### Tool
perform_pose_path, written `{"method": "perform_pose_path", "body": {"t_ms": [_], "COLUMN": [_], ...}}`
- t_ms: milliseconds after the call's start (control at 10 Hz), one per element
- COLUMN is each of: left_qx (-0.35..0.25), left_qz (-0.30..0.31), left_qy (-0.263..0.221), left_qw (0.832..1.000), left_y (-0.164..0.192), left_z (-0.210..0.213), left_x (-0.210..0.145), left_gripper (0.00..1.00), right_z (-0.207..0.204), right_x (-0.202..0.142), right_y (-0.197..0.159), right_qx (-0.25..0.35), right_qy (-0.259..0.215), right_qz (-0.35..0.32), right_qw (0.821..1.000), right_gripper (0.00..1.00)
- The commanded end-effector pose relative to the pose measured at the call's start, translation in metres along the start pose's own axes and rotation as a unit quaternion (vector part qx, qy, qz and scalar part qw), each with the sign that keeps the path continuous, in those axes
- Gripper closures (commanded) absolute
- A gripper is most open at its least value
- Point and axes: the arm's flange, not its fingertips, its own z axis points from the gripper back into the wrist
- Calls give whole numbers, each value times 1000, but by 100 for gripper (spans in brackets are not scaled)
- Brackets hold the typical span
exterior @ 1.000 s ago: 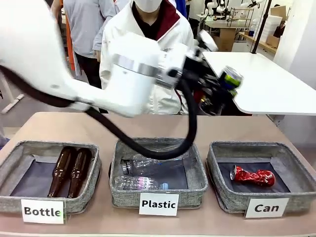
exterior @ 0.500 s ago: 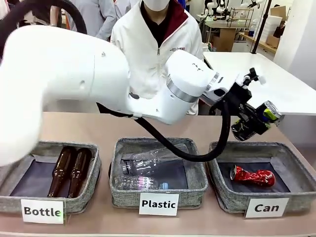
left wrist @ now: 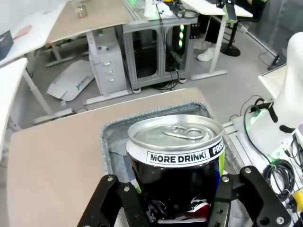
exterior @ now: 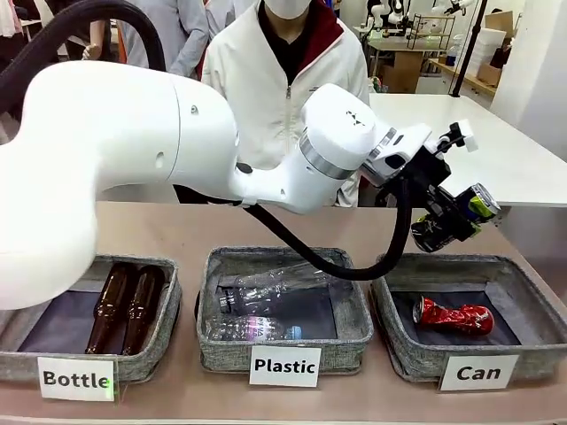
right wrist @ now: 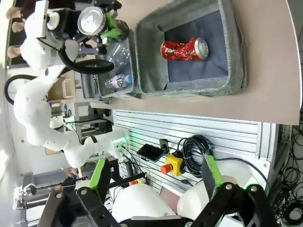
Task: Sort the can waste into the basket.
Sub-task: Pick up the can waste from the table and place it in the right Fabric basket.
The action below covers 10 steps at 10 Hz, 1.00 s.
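My left gripper (exterior: 450, 221) is shut on the black can (exterior: 454, 215), which has a silver top and is held tilted in the air above the far left part of the grey basket (exterior: 412, 359) marked "Can". In the left wrist view the black can (left wrist: 175, 163) stands between my fingers, with the basket's rim (left wrist: 107, 142) beneath it. On the basket's dark floor lies the crushed red can (exterior: 453, 315). My right gripper (right wrist: 154, 177) is open and holds nothing, well away from the basket (right wrist: 234, 42), where the red can (right wrist: 184, 48) lies.
The middle basket (exterior: 350, 350), marked "Plastic", holds clear bottles (exterior: 270, 288). The left basket (exterior: 164, 341), marked "Bottle", holds two brown bottles (exterior: 126, 305). A person in a white jacket (exterior: 257, 80) stands across the table. A white table (exterior: 478, 150) is at the back right.
My left arm has swung the black can to the right and down, from above the table's far middle to over the Can basket. It has hardly moved in the last half second.
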Motion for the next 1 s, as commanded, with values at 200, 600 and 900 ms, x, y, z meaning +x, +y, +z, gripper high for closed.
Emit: {"method": "perform_pose_path", "body": {"t_ms": [200,600,900], "left_qx": [-8,-13,-17], "left_qz": [6,5,5], "left_qy": [-6,-9,-20], "left_qw": [1000,1000,1000], "left_y": [5,1,-6], "left_z": [3,4,13], "left_x": [12,14,17], "left_gripper": [0,0,0], "right_z": [0,0,0], "right_x": [3,3,3], "right_y": [3,3,3], "right_qx": [0,0,0], "right_qy": [-7,-7,-7], "right_qz": [-1,-1,-1], "right_qw": [1000,1000,1000], "right_gripper": [0,0,0]}}
